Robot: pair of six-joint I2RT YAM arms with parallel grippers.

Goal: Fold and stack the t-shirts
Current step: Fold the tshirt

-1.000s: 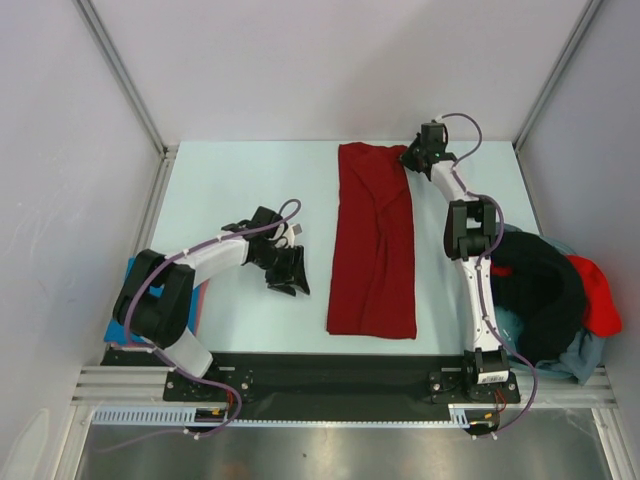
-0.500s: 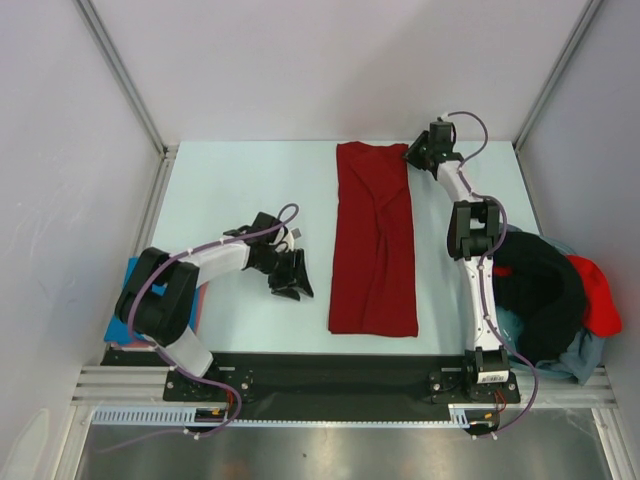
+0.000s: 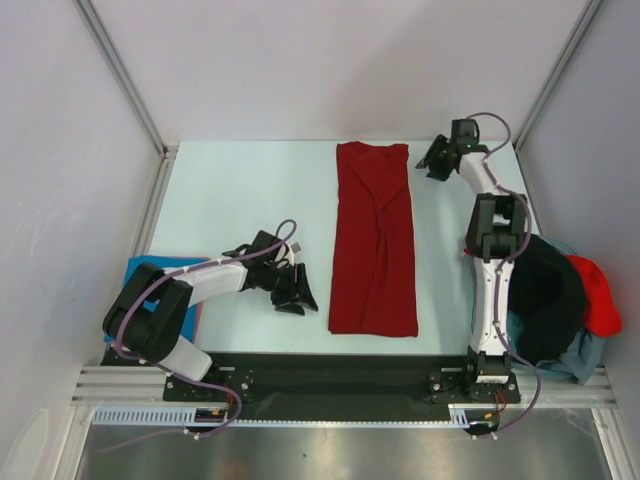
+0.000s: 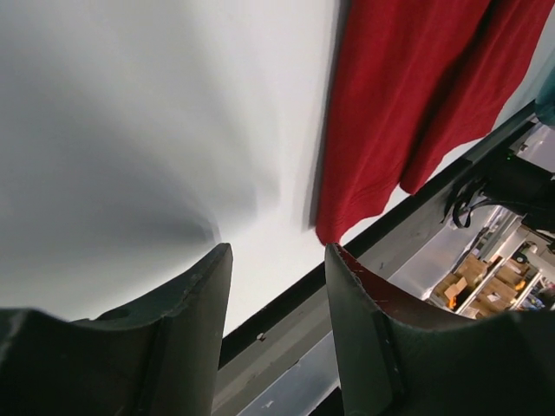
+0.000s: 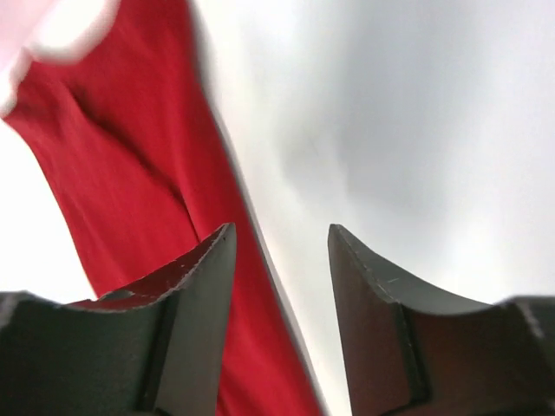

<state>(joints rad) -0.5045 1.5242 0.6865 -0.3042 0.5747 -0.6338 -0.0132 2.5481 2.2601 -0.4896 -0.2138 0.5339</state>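
The dark red t-shirt (image 3: pixel 373 240) lies flat in the middle of the table (image 3: pixel 235 195), folded into a long narrow strip that runs from 12 o'clock to 6 o'clock. A few creases cross its far half, and its near edge sits close to the black rail (image 3: pixel 330 368) at the front of the table.

My left fingers (image 4: pixel 178 338) stand moderately apart and hold nothing; only bare table shows in the gap. They are low over the table at 9 o'clock from the strip's near end, close to its long edge but not touching it. From my left wrist, the strip's near corner shows just beyond the fingertips.

My right fingers (image 5: pixel 186 316) are also spread and hold nothing. They are out at about 1 o'clock on the table, at 3 o'clock from the strip's far right corner and clear of the cloth. From my right wrist the view is blurred: red cloth runs past on one side, and white table shows between the fingertips.

At 4 o'clock, on the table's right edge beside my right arm, more shirts lie in a loose heap: a black shirt (image 3: pixel 548 290) on top, a brighter red shirt (image 3: pixel 598 298) at its outer side and a pale grey-blue shirt (image 3: pixel 585 352) beneath. At 8 o'clock a bright blue shirt (image 3: pixel 192 320) lies under my left arm, mostly hidden by it.
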